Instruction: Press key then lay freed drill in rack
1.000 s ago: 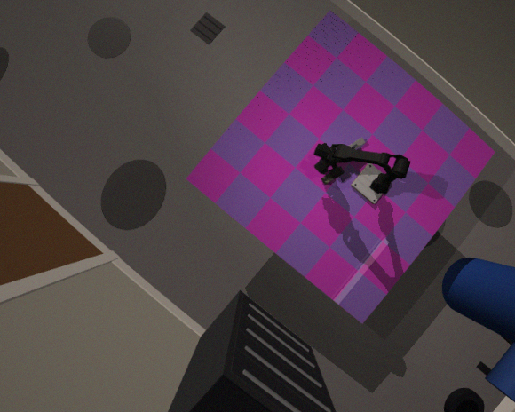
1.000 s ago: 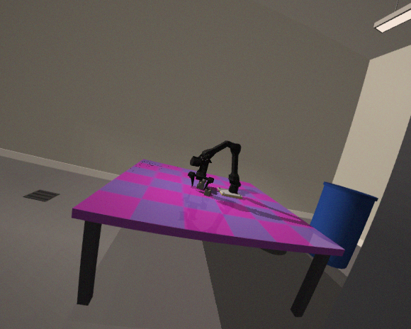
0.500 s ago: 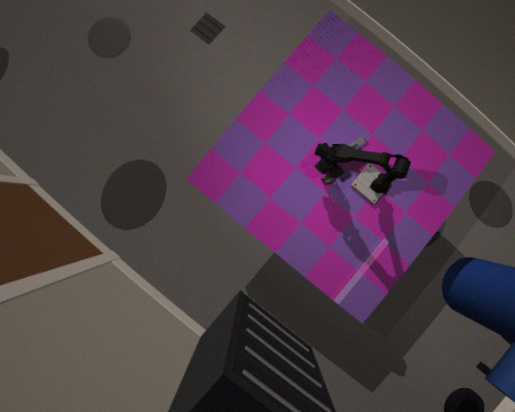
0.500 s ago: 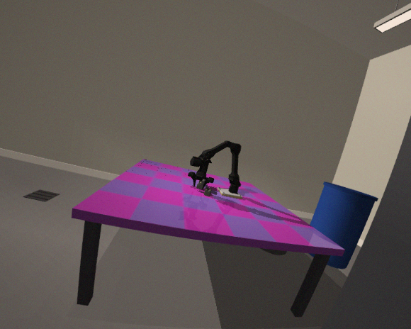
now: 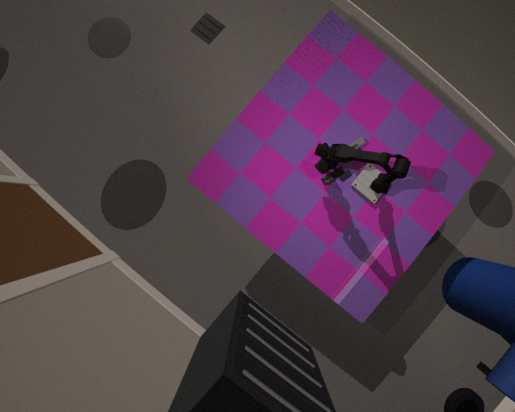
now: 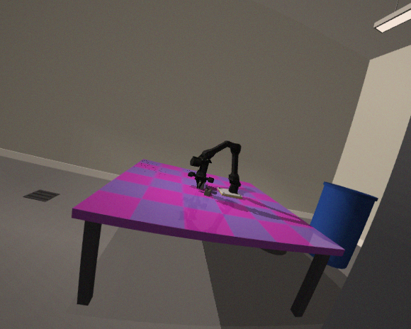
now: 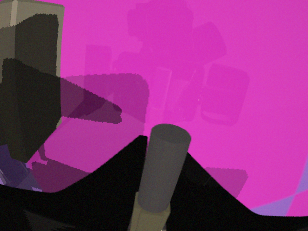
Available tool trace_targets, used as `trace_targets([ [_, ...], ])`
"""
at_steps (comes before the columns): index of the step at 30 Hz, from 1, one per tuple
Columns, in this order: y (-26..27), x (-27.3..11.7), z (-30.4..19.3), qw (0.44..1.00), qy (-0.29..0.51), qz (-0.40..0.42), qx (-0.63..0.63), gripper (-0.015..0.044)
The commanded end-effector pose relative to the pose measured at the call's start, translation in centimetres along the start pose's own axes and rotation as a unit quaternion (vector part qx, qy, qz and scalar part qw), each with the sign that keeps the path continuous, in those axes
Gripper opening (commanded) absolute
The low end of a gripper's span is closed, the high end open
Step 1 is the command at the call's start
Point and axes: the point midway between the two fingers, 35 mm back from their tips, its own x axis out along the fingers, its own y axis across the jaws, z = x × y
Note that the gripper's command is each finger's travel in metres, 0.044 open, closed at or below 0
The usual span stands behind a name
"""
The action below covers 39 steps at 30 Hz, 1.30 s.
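Maybe clenched now on a grey rod, likely the drill, with the claw tight below the top. Upright, just beside a tall block. Could slip off if pinched too near the round top. Could jam if pulled with the key not down; hard to tell from here, with no sure sight of the key. Could bend or tip if tugged sideways. Could bump the tall block if swung that way. No sure sight of the rack. No words, labels or brand names to read anywhere.
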Motion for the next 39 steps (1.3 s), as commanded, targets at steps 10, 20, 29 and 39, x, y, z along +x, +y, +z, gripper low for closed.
trace_targets([
  [10,0.3,-0.3,0.0,1.0,0.001,0.001,-0.002,0.0],
  [20,0.1,-0.3,1.1,1.0,0.001,0.001,-0.002,0.0],
  [29,0.1,-0.4,2.5,1.0,0.0,0.001,-0.002,0.0],
  [39,0.2,-0.5,3.9,1.0,-0.001,0.001,-0.002,0.0],
])
